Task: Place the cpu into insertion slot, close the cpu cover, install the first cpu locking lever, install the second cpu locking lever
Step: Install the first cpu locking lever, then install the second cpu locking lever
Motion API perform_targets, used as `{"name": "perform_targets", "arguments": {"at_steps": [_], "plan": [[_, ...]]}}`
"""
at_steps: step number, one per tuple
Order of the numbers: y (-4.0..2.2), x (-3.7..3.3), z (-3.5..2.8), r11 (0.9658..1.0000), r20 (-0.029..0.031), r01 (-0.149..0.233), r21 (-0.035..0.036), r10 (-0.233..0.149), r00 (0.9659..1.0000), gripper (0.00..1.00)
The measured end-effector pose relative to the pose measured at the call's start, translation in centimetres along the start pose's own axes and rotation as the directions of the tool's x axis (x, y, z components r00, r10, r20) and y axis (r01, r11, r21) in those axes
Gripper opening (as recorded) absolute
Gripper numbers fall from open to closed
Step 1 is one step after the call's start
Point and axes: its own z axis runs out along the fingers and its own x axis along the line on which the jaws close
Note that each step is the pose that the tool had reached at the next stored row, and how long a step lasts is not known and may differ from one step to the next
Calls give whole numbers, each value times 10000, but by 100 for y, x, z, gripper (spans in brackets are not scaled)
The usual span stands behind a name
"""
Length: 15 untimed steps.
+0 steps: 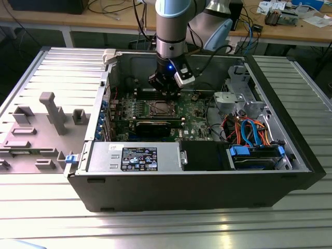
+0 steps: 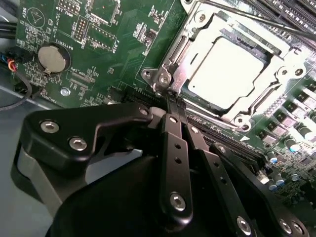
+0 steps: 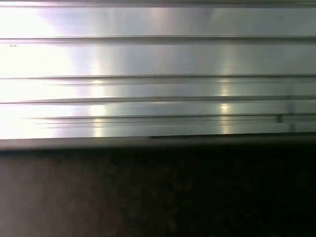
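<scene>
The cpu (image 2: 232, 69), a flat grey metal square, lies in the insertion slot (image 1: 159, 108) on the green motherboard. The silver cpu cover (image 2: 284, 64) is folded down flat around it, and the chip shows through its window. A thin metal locking lever (image 2: 256, 19) runs along the socket's far edge. My gripper (image 2: 173, 98) is shut, its two black fingers (image 2: 175, 143) pressed together with the tips at the socket's corner by the hinge screw (image 2: 163, 79). No lever sits between the tips. In the exterior view my gripper (image 1: 167, 92) hangs just above the back edge of the socket.
The open computer case (image 1: 270, 171) surrounds the board, with a black expansion card (image 1: 155, 127) just in front of the socket, memory slots (image 2: 291, 10) behind it, and cables and a drive cage (image 1: 244, 104) on the exterior view's right. A coin battery (image 2: 52, 58) sits on the board. The first wrist view shows ribbed aluminium (image 3: 158, 64).
</scene>
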Motion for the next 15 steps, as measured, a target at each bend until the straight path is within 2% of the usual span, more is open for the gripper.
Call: {"name": "perform_targets", "arguments": {"at_steps": [5, 10, 15], "plan": [[3, -2, -75, 10000, -3, -1, 5, 1, 10000, 11], [-37, -5, -83, 10000, -6, 0, 5, 0, 10000, 11], [-39, -4, -83, 10000, -6, -1, 6, 1, 10000, 11]]}}
